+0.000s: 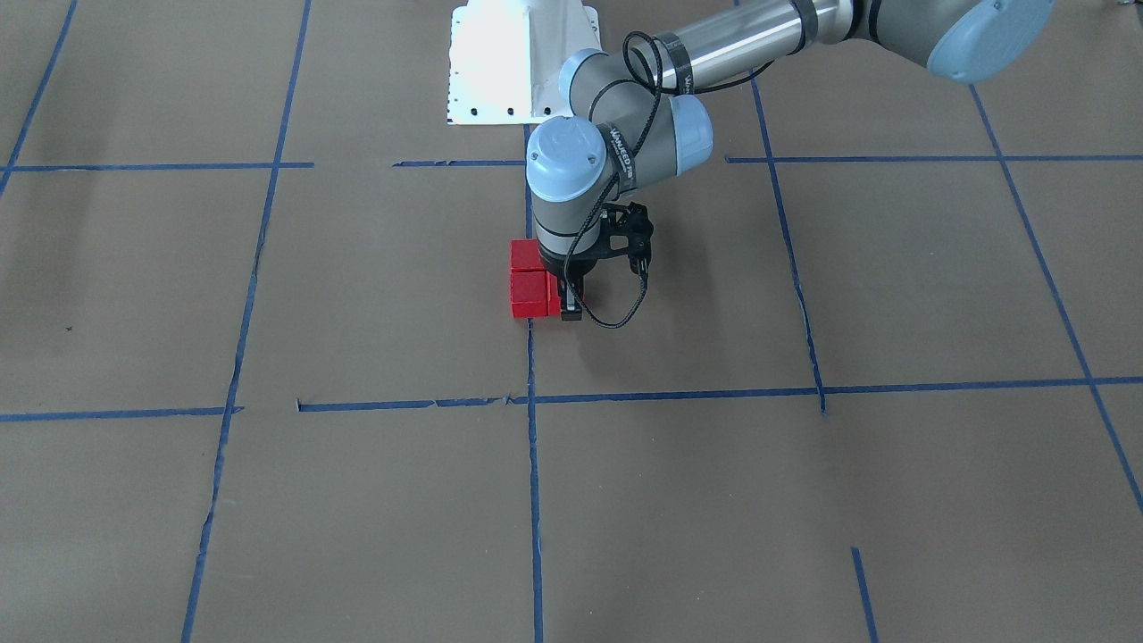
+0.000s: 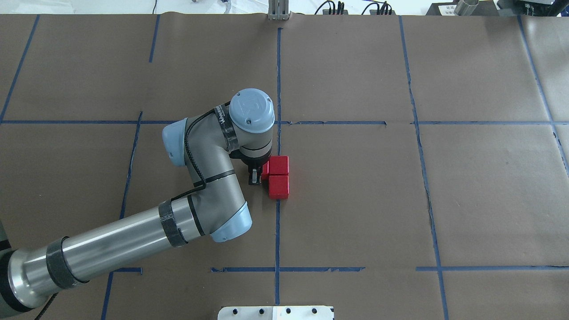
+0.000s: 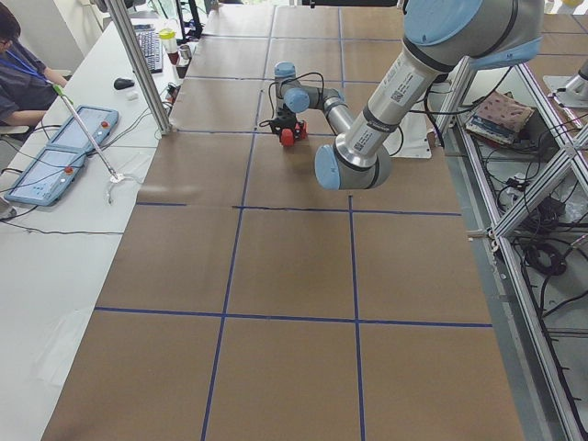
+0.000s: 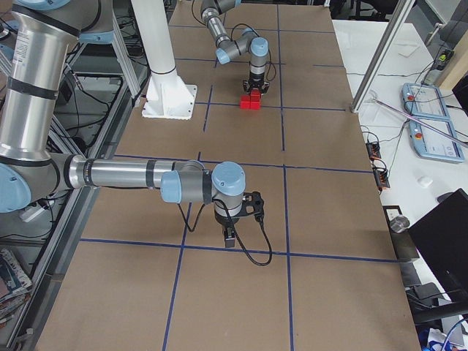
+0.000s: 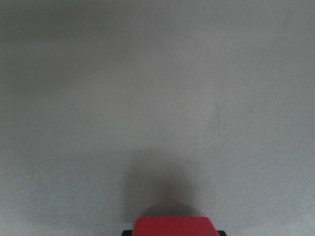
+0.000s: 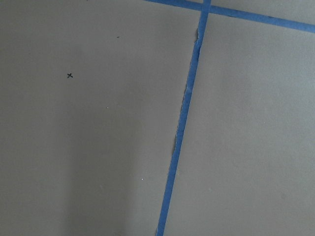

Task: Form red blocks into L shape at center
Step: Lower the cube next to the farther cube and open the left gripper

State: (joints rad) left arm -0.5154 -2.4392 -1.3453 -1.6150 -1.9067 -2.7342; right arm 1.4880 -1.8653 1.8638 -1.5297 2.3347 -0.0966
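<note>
Two red blocks (image 2: 279,165) (image 2: 279,187) sit touching in a short column by the central blue tape line; they also show in the front view (image 1: 526,255) (image 1: 529,295). A third red block (image 2: 265,170) rests against their left side, half hidden under my left gripper (image 2: 254,177). In the left wrist view its top (image 5: 171,226) sits between the jaws at the bottom edge, so that gripper is shut on it, low at the table. My right gripper (image 4: 229,240) hangs over bare paper far from the blocks. I cannot tell whether it is open or shut.
The white robot base (image 1: 518,62) stands just behind the blocks. Blue tape lines (image 2: 278,222) grid the brown paper. An operator (image 3: 18,73) sits at a side table with control pads. The right wrist view shows only paper and a tape line (image 6: 182,123).
</note>
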